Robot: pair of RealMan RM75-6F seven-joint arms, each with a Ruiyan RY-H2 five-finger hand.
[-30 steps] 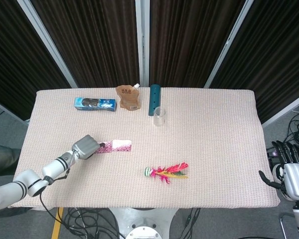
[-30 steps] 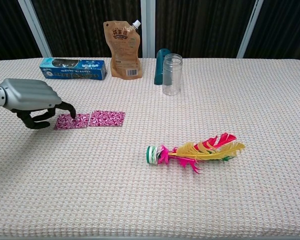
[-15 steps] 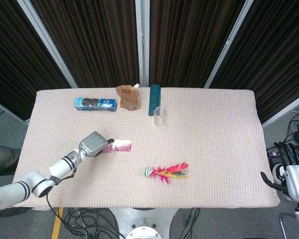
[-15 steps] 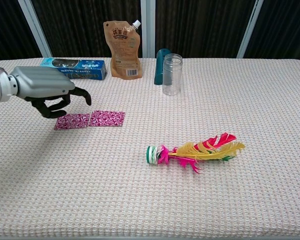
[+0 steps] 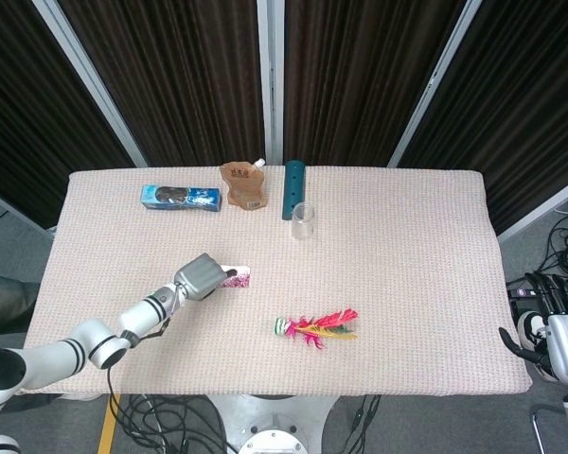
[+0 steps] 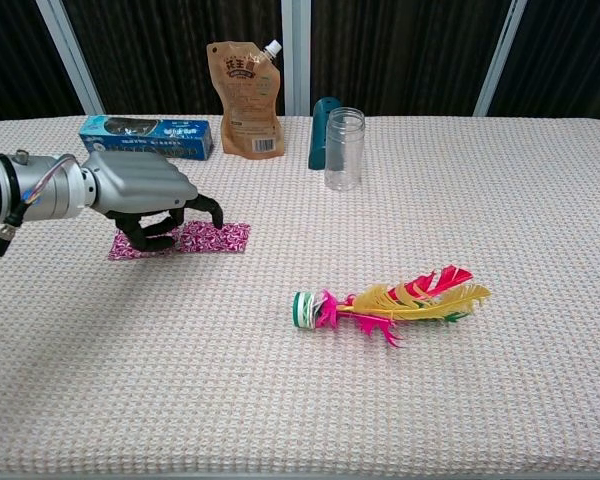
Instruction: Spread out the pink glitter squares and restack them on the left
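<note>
Feathered toy: a shuttlecock with pink, yellow and red feathers on a green-and-white base [image 6: 385,300] lies nearest on the woven beige tablecloth [image 6: 500,200], well apart from the work.
Right hand: the grey right hand [image 5: 554,326] hangs off the table's right edge, fingers apart, holding nothing.
Left hand: the grey left hand [image 6: 145,195] is down at the squares, dark fingers [image 6: 211,209] curled downward — no square visibly gripped, and contact cannot be told.
Pink glitter squares [image 6: 215,237]: two flat foil pieces side by side on the left half, partly under the hand.
Risk: thin foil on textured cloth may slide or crumple under the fingertips — or both pieces may drag together.
Far row: blue carton [image 6: 145,137], brown spouted pouch [image 6: 244,100], clear glass jar [image 6: 344,148], teal cylinder [image 5: 292,189].
</note>
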